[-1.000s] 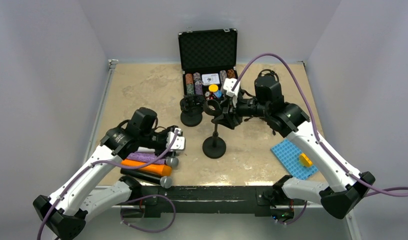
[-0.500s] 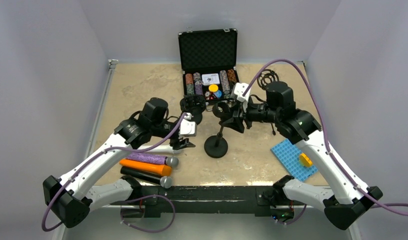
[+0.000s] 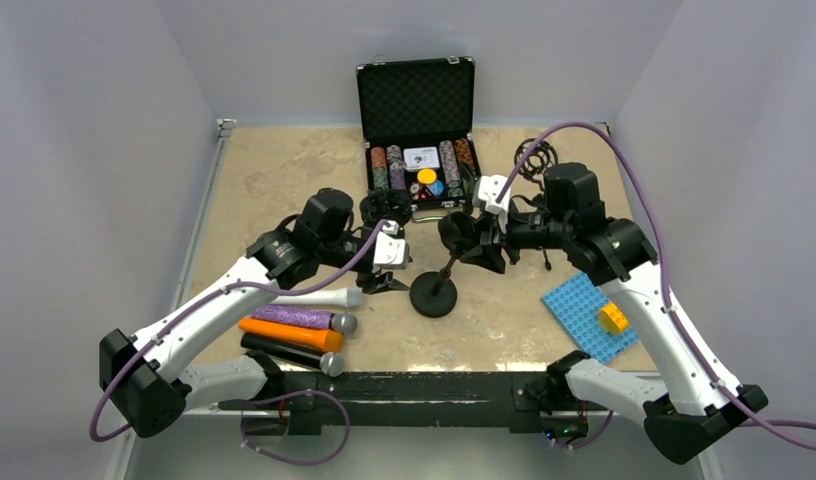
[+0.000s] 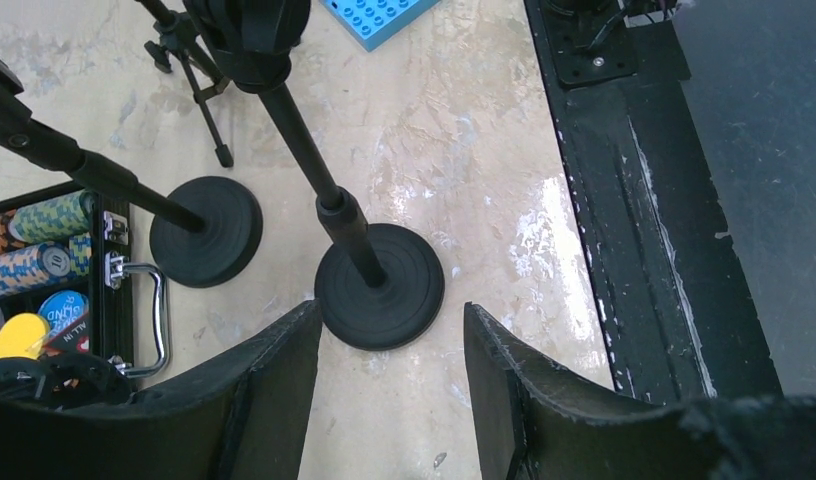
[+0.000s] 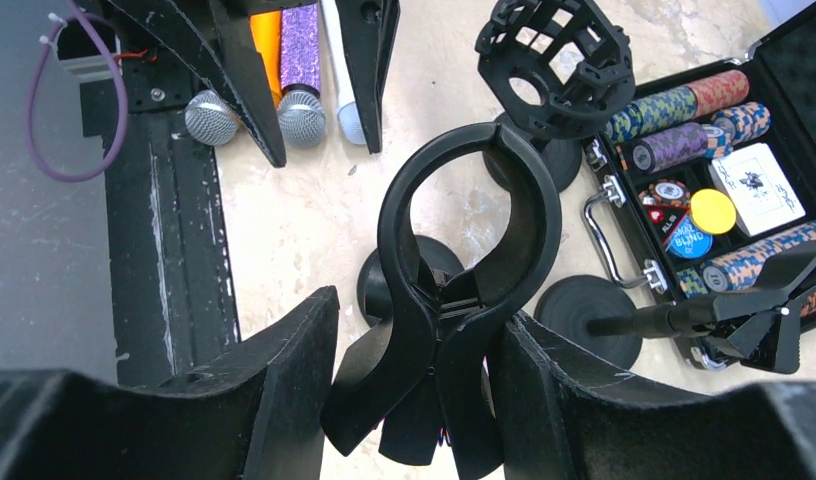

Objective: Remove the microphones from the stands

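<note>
White microphone (image 3: pixel 319 297): lying flat on the table (image 3: pixel 284 170), near left, three more microphones (image 3: pixel 292 333) just nearer; well apart from the stand (image 3: pixel 446 272). Stand: centre, tilted, its clip (image 5: pixel 444 350) clamped between the right gripper (image 3: pixel 481 243) fingers. Left gripper (image 4: pixel 392 310): jaws apart, holding nothing, just left of the stand's base (image 4: pixel 379 285).

Far centre of beige mottled tabletop (image 3: pixel 284 170): open black hard case (image 3: pixel 416 95), foam-lined lid upright, silver handle (image 4: pixel 156 318) facing the near side. Inside: striped poker chips (image 3: pixel 384 165) in rows lying on edge, white card deck (image 3: pixel 421 157), round yellow disc (image 3: pixel 426 176). Far right: black ring-shaped wire frame (image 3: pixel 532 157), standing upright. Near right: blue studded baseplate (image 3: pixel 582 312), set at an angle, carrying one small yellow brick (image 3: pixel 612 318). Near edge: black metal rail (image 3: pixel 434 385).
</note>
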Available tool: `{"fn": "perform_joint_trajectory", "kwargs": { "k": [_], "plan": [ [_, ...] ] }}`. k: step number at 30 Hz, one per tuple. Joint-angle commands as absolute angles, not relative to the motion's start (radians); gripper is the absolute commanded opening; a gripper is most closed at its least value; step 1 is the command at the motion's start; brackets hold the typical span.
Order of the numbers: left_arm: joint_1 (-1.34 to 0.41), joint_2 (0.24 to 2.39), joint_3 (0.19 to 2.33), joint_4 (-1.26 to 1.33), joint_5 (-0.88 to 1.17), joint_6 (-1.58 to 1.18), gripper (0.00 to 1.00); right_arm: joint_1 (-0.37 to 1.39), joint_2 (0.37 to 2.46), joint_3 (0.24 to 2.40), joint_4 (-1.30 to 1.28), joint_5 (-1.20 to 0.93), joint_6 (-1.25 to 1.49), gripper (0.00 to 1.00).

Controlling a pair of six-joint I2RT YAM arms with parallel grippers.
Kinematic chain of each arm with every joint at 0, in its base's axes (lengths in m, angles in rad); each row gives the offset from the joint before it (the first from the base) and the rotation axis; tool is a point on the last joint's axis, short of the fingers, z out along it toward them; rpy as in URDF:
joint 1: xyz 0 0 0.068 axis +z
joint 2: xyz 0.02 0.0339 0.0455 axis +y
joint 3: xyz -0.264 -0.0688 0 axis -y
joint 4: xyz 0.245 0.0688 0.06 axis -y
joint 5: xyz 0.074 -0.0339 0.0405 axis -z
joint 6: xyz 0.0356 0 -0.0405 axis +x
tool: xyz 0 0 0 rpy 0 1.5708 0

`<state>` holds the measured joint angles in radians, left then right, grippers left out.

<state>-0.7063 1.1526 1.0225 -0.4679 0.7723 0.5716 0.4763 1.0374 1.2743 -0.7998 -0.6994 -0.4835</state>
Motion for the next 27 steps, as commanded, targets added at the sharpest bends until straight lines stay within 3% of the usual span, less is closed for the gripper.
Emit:
{"fn": "perform_joint_trajectory", "kwargs": {
  "k": [1,10,14,19,27],
  "plan": [
    [-0.718,1.093,1.061,-0.507,0.816,0.654,0.58,0.469,1.091,1.341,-0.946,-0.706,-0.557,0.0],
    [-0.718,1.059,1.12,-0.839,0.692,0.804,0.58,0.469,1.09,1.413,-0.985,-0.822,-0.676,0.0],
    [-0.718,1.081,1.152,-0.915,0.677,0.823,0.58,0.469,0.967,1.27,-0.754,-0.854,-0.535,0.0],
    [-0.718,1.054,1.092,-0.778,0.712,0.694,0.58,0.477,0.943,1.173,-0.494,-0.991,-0.304,0.0],
    [-0.718,0.983,0.844,-0.348,0.721,0.478,0.6,0.496,1.002,1.2,-0.421,-0.977,-0.255,0.0]
  ]
}}
